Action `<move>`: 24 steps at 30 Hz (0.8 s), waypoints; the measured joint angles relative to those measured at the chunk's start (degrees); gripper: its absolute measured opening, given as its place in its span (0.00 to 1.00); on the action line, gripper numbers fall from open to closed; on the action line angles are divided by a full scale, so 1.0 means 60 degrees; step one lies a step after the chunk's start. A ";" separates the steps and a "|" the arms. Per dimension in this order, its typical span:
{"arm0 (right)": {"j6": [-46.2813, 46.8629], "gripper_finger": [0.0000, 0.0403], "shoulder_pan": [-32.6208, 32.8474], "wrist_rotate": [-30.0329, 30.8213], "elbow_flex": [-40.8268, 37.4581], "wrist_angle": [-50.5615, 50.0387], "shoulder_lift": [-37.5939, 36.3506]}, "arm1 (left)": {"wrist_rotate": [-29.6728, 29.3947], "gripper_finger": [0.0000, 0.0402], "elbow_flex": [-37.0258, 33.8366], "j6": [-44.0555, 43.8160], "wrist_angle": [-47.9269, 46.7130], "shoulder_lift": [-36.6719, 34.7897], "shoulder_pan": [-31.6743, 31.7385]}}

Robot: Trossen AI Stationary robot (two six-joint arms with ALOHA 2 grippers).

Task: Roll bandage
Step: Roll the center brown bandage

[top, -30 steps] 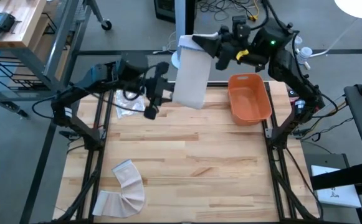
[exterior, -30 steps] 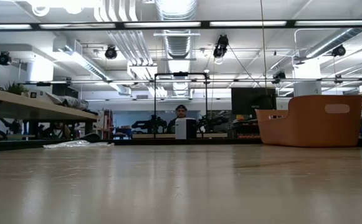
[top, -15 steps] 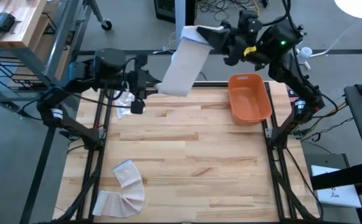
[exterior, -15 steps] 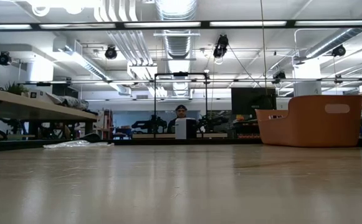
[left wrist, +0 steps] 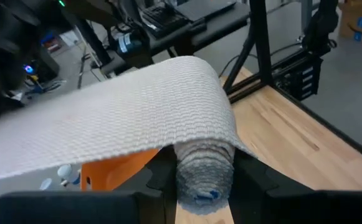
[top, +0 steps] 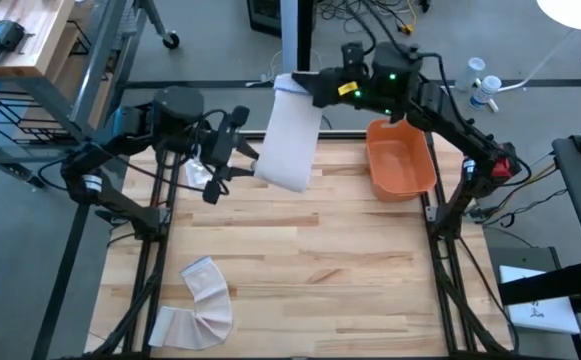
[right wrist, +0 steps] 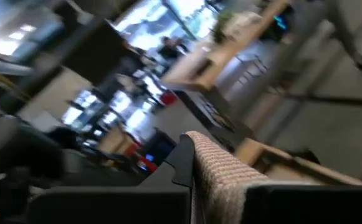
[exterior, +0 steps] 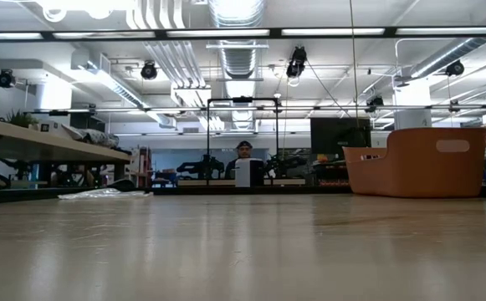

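A white woven bandage (top: 292,130) is stretched in the air over the table's far edge. Its rolled end (left wrist: 204,177) sits between the fingers of my left gripper (top: 242,160), which is shut on it. Its free end (right wrist: 221,177) is in my right gripper (top: 308,88), which is also shut on it, higher and farther back. The strip (left wrist: 124,118) runs from the roll up toward the right gripper. A second, loose bandage (top: 202,300) lies flat on the table's near left. My left gripper pinches the bandage's roll (left wrist: 204,168) between its two fingers (left wrist: 161,180), one on each round side. The fingers come level from the table's left. The roll is lifted clear of the table, and the strip leaves over its top. My right gripper pinches the strip's free end (right wrist: 213,163) between its two fingers, coming from the table's right side. The end is high above the table's far edge. The strip slants down from it to the roll.
An orange bin (top: 402,158) stands at the far right of the table; it also shows in the low view (exterior: 418,163). A clear plastic wrapper (top: 198,170) lies at the far left under the left arm. The table's middle is bare wood (top: 310,260).
My right gripper has gone toward the table's left with the bandage's free end. My left gripper has drawn back a little toward the left edge with the roll. The strip between them now slants down and leftward.
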 joint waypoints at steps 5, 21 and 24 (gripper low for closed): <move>0.0044 0.12 -0.0001 -0.0124 -0.0218 -0.0203 0.0007 | -0.0065 0.23 -0.0005 -0.0268 0.0273 -0.0393 -0.0011; 0.0874 0.48 0.0189 -0.2170 -0.0362 -0.0127 0.0004 | 0.0580 0.23 -0.0004 -0.0729 0.1796 -0.0720 0.0000; 0.2108 0.53 0.0223 -0.2370 -0.0362 -0.0280 0.0004 | 0.0611 0.23 0.0005 -0.0437 0.1820 -0.0722 0.0127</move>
